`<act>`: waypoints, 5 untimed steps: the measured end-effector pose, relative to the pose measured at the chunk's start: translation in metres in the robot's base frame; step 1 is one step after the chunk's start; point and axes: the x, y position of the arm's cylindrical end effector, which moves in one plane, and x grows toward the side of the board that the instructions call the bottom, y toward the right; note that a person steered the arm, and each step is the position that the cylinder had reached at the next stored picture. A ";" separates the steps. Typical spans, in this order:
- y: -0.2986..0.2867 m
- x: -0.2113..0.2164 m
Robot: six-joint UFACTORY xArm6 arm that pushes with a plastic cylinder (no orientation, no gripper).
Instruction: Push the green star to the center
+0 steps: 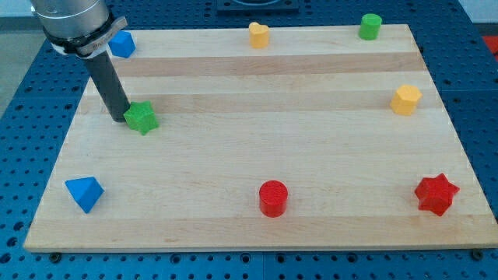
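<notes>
The green star [142,117] lies on the wooden board [249,140] at the view's left, a little above mid-height. My tip [118,119] rests on the board right at the star's left side, touching or nearly touching it. The dark rod rises up and to the left from there to the grey arm body at the view's top left corner.
A blue block [121,44] sits at the top left, partly behind the arm. A blue triangular block [84,193] is at the bottom left. A red cylinder [273,197], red star [436,194], yellow hexagonal block [405,99], green cylinder [370,26] and yellow heart-like block [258,35] lie around the edges.
</notes>
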 end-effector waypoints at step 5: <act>-0.051 0.000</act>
